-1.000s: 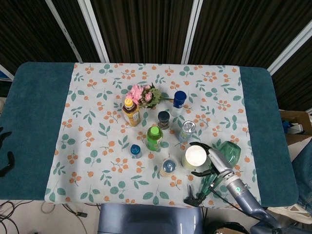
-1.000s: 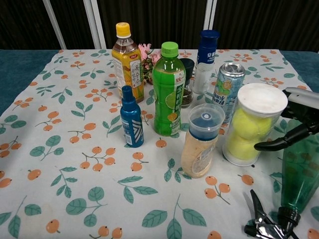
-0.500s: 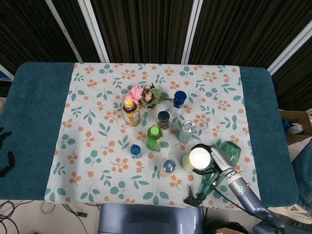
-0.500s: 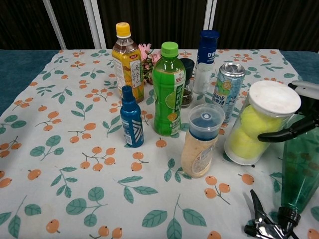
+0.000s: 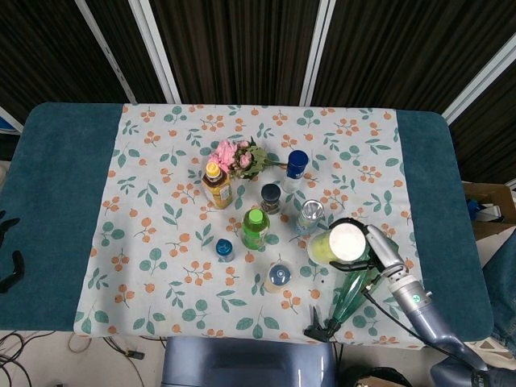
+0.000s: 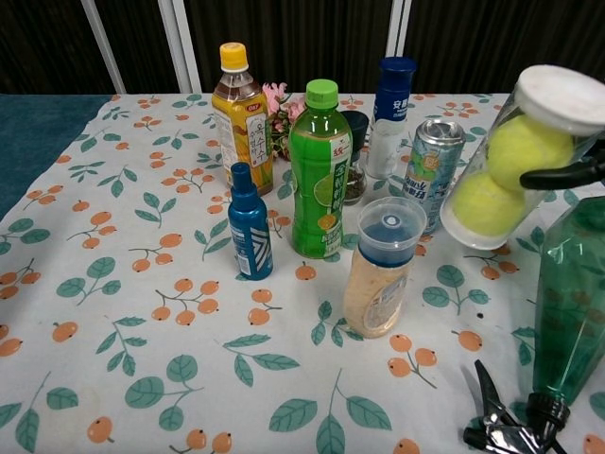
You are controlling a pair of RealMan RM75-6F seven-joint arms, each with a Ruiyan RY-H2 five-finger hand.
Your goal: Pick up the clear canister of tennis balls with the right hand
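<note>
Right hand [image 5: 372, 253] gripping one tilted clear canister [image 6: 510, 170] holding two tennis balls [image 6: 529, 142], raised above a floral tablecloth [image 5: 161, 242] on a teal table [image 5: 56, 201]; dark slatted wall behind.

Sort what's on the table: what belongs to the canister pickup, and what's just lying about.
Job: canister of tennis balls, tilted and lifted; right hand holding it.

Lying about: green spray bottle, green bottle, tea bottle, blue spray bottle, can, jar, white bottle, flowers.
</note>
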